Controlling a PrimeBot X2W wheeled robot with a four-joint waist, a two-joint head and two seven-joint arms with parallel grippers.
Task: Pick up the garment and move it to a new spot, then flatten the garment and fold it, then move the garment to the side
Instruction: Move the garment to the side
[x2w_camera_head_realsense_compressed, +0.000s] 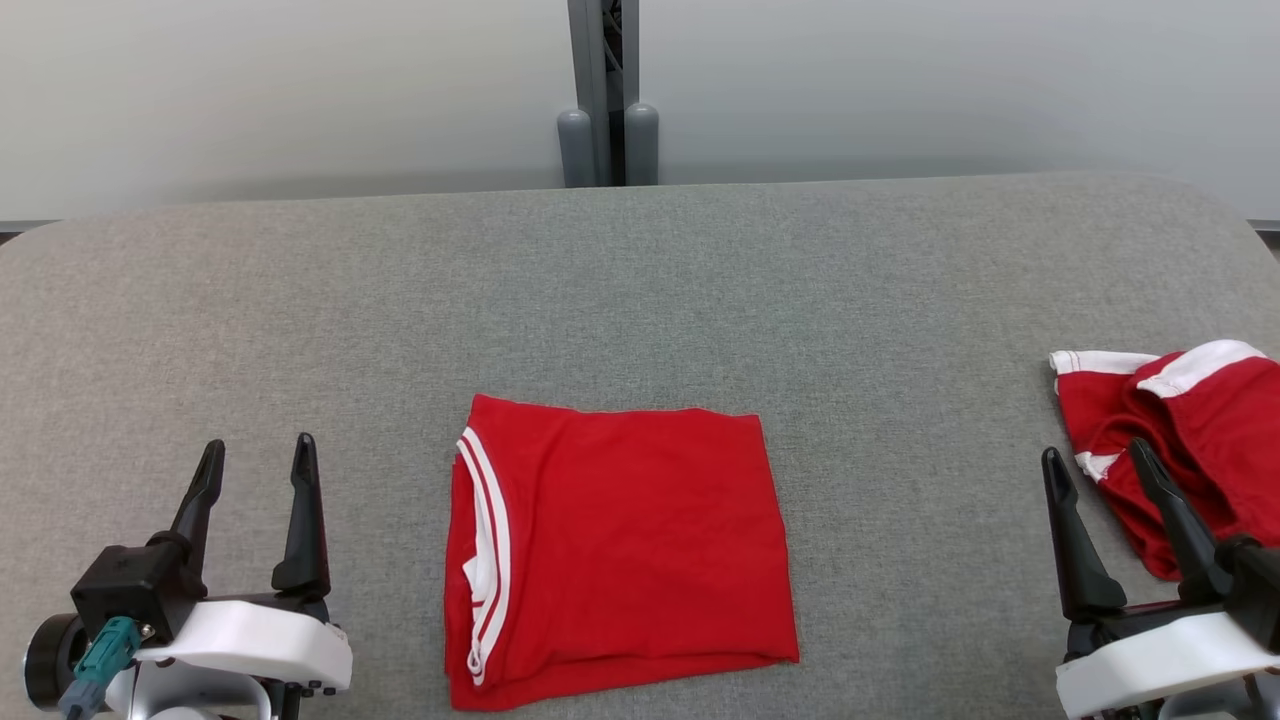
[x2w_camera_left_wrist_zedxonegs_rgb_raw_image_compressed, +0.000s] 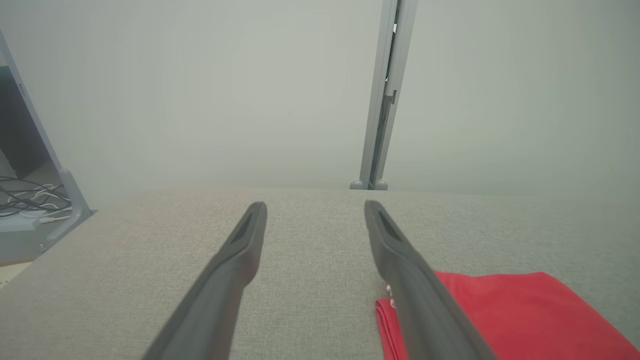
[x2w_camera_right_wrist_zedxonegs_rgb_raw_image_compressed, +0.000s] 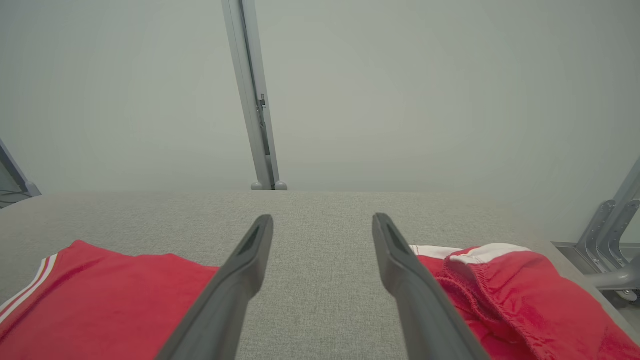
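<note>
Head camera looks down on the table (x2w_camera_head_realsense_compressed: 640, 280); low wrist cameras face forward, sharing the folded garment (x2w_camera_head_realsense_compressed: 620, 550).

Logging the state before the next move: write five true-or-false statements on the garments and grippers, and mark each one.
1. The folded red garment lies flat on the grey table, between the two grippers. True.
2. The left gripper is shut on the folded red garment. False: it is open, holds nothing and sits apart from the cloth, to its left.
3. A crumpled red garment lies at the table's right end, by the right gripper. True.
4. The white stripes run along the folded garment's right edge. False: they run down its left edge.
5. The right gripper is open. True.
</note>
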